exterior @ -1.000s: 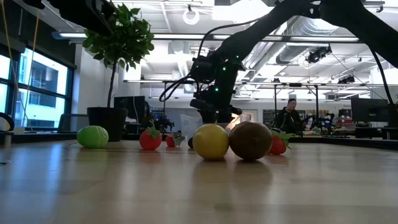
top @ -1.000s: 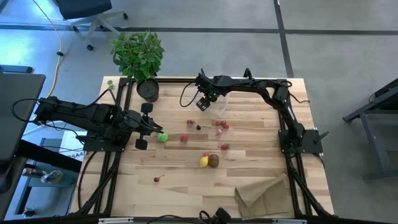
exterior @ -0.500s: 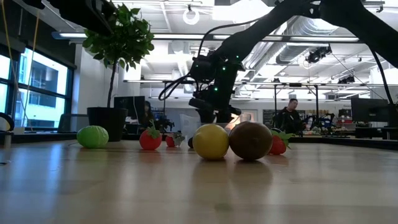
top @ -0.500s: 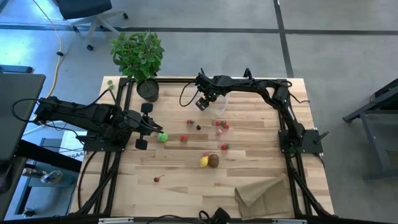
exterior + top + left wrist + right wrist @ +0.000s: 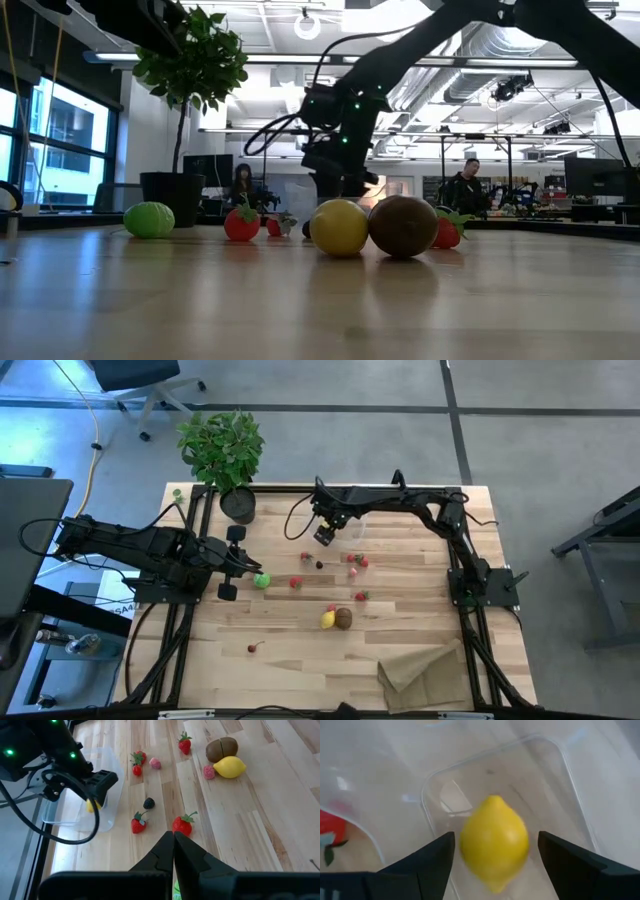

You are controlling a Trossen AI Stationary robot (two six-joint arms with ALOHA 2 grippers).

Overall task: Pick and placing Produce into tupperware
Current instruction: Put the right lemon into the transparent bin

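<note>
High view: right hand [image 5: 325, 534] sits at the far side of the desk [image 5: 290, 650], over the clear tupperware [image 5: 358, 526]. Left hand [image 5: 240, 562] is at the desk's left edge, green lime [image 5: 261, 581] just beside it. Second lemon [image 5: 327, 619] and kiwi [image 5: 343, 618] touch each other mid-desk. Red berries scattered between them and the tupperware. Paper bag [image 5: 420, 668] at the near right, potted plant [image 5: 222, 448] at the far left corner.

Low view: lemon [image 5: 339, 227] and kiwi [image 5: 402, 226] are closest to the camera, side by side and touching. Lime [image 5: 149, 219] far left, a strawberry [image 5: 241, 223] between them. The right arm comes down behind the fruit. A person [image 5: 463, 188] stands in the room beyond.

Left wrist view: left hand [image 5: 173, 851] has its fingers pressed together, pinching nothing. Ahead: strawberries, a dark berry [image 5: 148, 803], kiwi [image 5: 222, 748] touching lemon [image 5: 229, 767]. Tupperware [image 5: 107, 790] with the right hand [image 5: 95, 790] above it.

Right wrist view: right hand [image 5: 495, 857] fingers spread wide, a lemon [image 5: 494, 841] between them but clear of both, over the tupperware [image 5: 545, 785] floor. Can't tell if it's resting there or in mid-air.
</note>
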